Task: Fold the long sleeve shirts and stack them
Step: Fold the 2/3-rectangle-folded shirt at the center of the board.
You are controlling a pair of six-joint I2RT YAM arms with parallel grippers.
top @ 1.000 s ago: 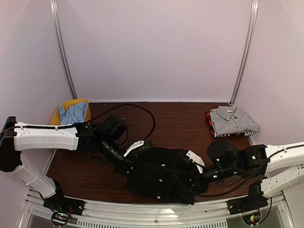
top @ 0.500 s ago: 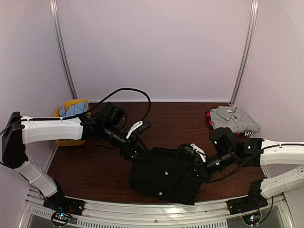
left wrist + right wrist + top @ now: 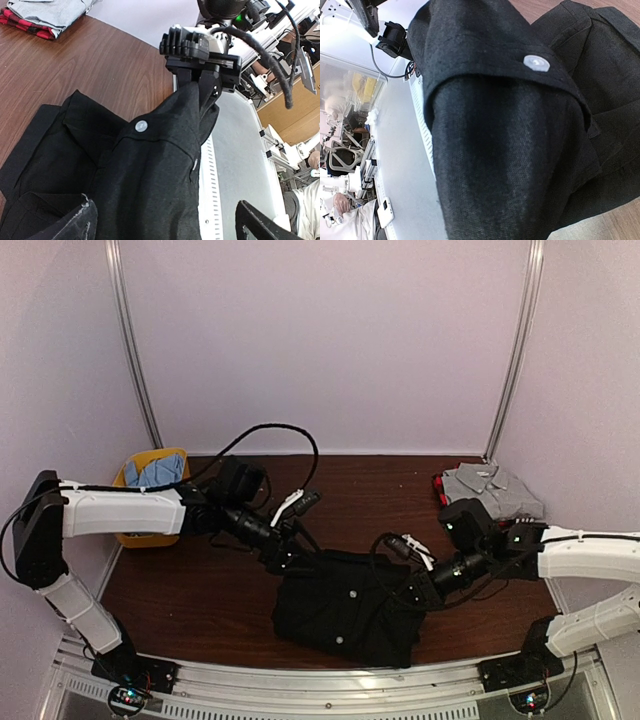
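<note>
The black long sleeve shirt [image 3: 340, 605] lies bunched on the brown table, near the front edge. My left gripper [image 3: 299, 551] hovers at the shirt's far left corner, and its fingers [image 3: 75, 225] stand wide apart with black cloth [image 3: 150, 175] lying loose beneath them. My right gripper [image 3: 416, 588] is shut on a raised fold at the shirt's right side; the left wrist view shows it [image 3: 202, 92] pinching that fold. In the right wrist view black fabric [image 3: 495, 150] hides the jaws. The grey shirt [image 3: 490, 492] lies folded at the far right.
A red plaid cloth [image 3: 442, 502] lies under the grey shirt. A yellow basket [image 3: 125, 483] holding blue cloth stands at the far left. A black cable [image 3: 270, 430] loops above the left arm. The metal rail [image 3: 320, 680] borders the table's near edge.
My left gripper has opened and let go of the black shirt while moving away from the near edge. My right gripper has carried its fold farther back.
</note>
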